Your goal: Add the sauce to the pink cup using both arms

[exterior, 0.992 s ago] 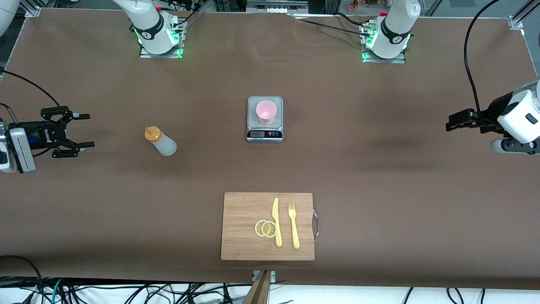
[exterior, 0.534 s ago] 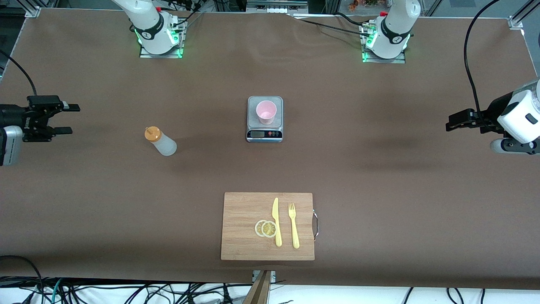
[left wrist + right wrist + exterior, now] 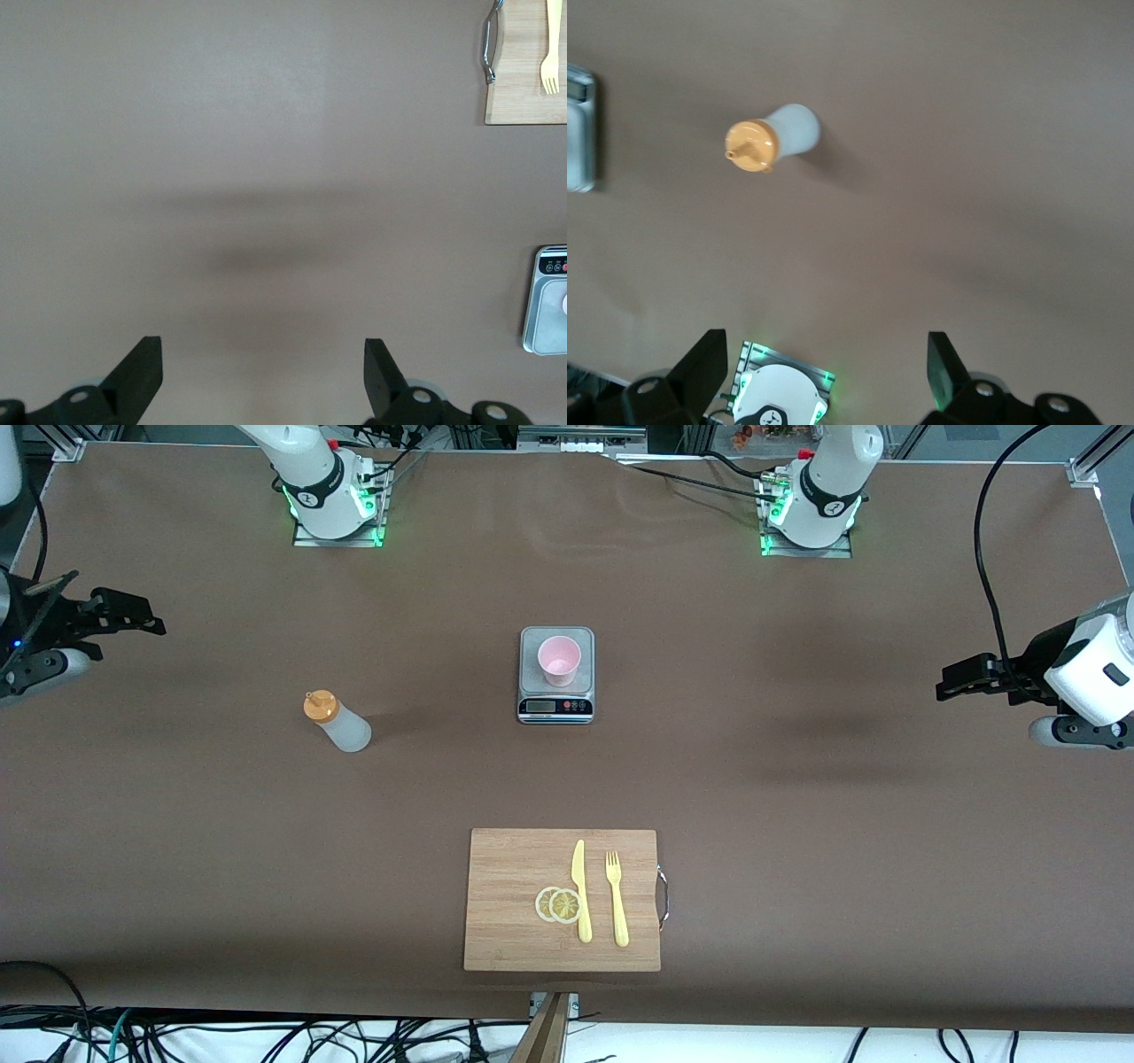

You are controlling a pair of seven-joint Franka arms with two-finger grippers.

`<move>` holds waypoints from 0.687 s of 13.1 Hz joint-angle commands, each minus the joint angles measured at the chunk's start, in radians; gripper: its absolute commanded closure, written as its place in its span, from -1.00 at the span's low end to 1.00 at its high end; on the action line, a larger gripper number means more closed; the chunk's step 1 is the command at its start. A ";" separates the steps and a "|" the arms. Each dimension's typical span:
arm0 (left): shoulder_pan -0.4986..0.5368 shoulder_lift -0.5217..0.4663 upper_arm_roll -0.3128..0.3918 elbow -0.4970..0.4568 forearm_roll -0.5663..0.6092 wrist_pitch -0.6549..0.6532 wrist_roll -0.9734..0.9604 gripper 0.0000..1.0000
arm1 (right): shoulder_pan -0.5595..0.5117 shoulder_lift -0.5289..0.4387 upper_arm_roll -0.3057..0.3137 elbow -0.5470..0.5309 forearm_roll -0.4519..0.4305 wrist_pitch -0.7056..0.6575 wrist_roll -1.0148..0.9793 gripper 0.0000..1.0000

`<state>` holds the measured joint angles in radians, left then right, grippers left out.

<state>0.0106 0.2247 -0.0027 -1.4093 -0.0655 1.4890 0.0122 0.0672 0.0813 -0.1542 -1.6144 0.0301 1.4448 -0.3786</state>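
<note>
You see a big brown desk (image 3: 797, 850). Near the front camera lies a wooden cutting board (image 3: 505, 903). On it rest a yellow knife (image 3: 580, 890), a yellow fork (image 3: 617, 897) beside the knife, and two lemon slices (image 3: 558, 904) touching the knife.

In the middle of the desk sits a small grey kitchen scale (image 3: 555, 708). The pink cup (image 3: 559, 660) stands upright on the scale. It is pale pink, round at the rim, with no handle. You can see nothing inside it but its pink bottom.

The sauce (image 3: 337, 722) stands on the desk toward the right arm's end, well apart from the scale. It is a whitish see-through bottle with an orange cap.

The left end effector (image 3: 262, 372) hangs over bare desk at its own end, fingers spread wide, holding nothing. The right end effector (image 3: 824, 367) is up over its end of the desk, also spread wide and holding nothing.
</note>
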 commanded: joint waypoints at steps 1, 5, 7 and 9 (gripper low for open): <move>-0.004 0.008 0.003 0.023 0.016 -0.006 0.022 -1.00 | -0.026 -0.159 0.022 -0.206 -0.044 0.161 0.113 -0.99; -0.006 0.008 0.003 0.023 0.016 -0.006 0.019 -1.00 | -0.046 -0.147 0.059 -0.168 -0.033 0.167 0.332 -0.99; -0.006 0.009 0.003 0.023 0.016 -0.006 0.019 -1.00 | -0.055 -0.124 0.065 -0.124 -0.030 0.164 0.331 -0.99; -0.007 0.008 0.001 0.023 0.016 -0.006 0.020 -1.00 | -0.058 -0.077 0.078 -0.046 -0.024 0.090 0.333 -0.99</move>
<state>0.0105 0.2257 -0.0030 -1.4091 -0.0655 1.4892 0.0122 0.0355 -0.0426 -0.1040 -1.7435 0.0039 1.5952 -0.0633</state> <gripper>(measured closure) 0.000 0.000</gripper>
